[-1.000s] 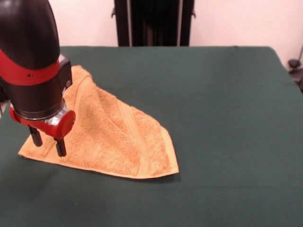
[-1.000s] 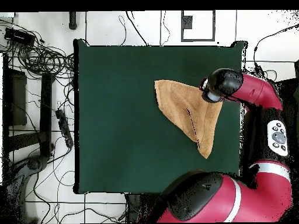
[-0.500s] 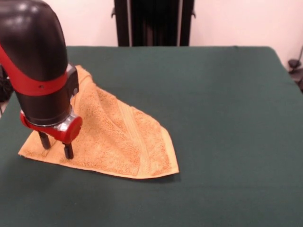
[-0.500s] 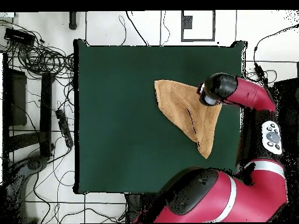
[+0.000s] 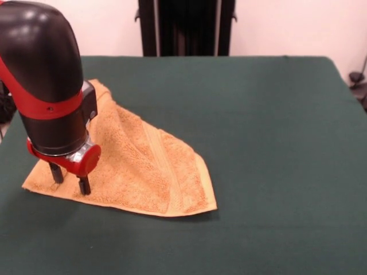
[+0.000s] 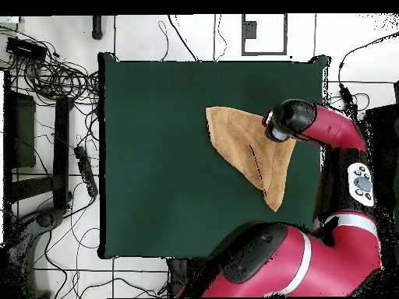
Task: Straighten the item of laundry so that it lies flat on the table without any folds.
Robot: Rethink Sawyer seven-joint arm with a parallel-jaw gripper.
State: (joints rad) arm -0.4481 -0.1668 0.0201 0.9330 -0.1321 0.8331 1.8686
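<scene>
Dark green felt table (image 5: pixel 275 143): orange-tan terry washcloth (image 5: pixel 143 166) lies folded into a triangle toward 9 o'clock in the front view. Red-and-black gripper (image 5: pixel 69 182), fingers spread, has dropped lower and edged inward since a second ago; tips now at the cloth's near corner. Likely about to pinch; fold remains.

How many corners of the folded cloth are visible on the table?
3 on the washcloth: in the front view, one at the near left by the gripper, one at the near right, and one at the far end, partly behind the arm. Folded-under corners may be hidden.
</scene>
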